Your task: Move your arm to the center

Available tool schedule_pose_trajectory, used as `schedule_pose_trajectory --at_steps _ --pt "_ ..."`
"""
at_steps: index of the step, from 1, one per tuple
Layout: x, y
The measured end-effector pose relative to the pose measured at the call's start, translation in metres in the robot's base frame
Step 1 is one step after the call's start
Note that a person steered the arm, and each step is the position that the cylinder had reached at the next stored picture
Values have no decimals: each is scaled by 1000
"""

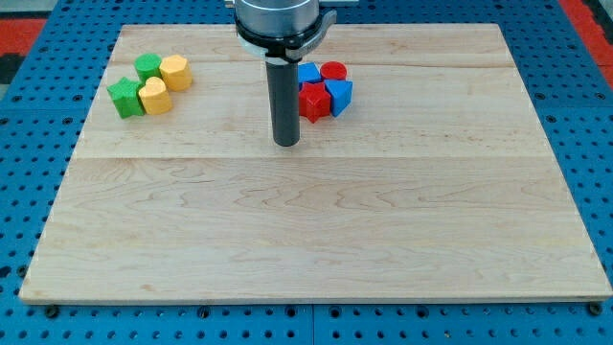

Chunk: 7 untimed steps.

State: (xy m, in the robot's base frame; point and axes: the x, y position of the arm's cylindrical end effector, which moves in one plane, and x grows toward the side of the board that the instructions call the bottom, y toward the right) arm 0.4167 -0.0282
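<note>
A: Start with the biggest thing. What have we got?

B: The wooden table [316, 249], mostly bare across its lower half. The centre of it, where I am meant to go, lies just below and a little to the view's right of my tip [286, 144].

A: And the risk?

B: The cluster at my right, I'd say. The red star-like block [313, 102] sits just beside the rod, with a blue block [338, 95] touching it, another blue block [308, 73] behind and a red cylinder [332, 70] at the back. If I swing toward the view's right before pulling down, the rod would likely clip the red one and shove the whole group.

A: The other group?

B: Well apart at the view's upper left: two green blocks [147, 66] [124, 97] and two yellow blocks [175, 72] [154, 96], bunched together. No danger there, in my judgement.

A: The fingers, how far open?

B: There are no fingers to spread or press together; the arm ends in a plain rod. It holds nothing, and my tip appears to touch only the table, though whether the rod brushes the red star-like block I cannot tell.
</note>
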Motion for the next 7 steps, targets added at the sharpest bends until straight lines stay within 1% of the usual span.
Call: schedule_pose_trajectory --at_steps 7 --pt "1 5"
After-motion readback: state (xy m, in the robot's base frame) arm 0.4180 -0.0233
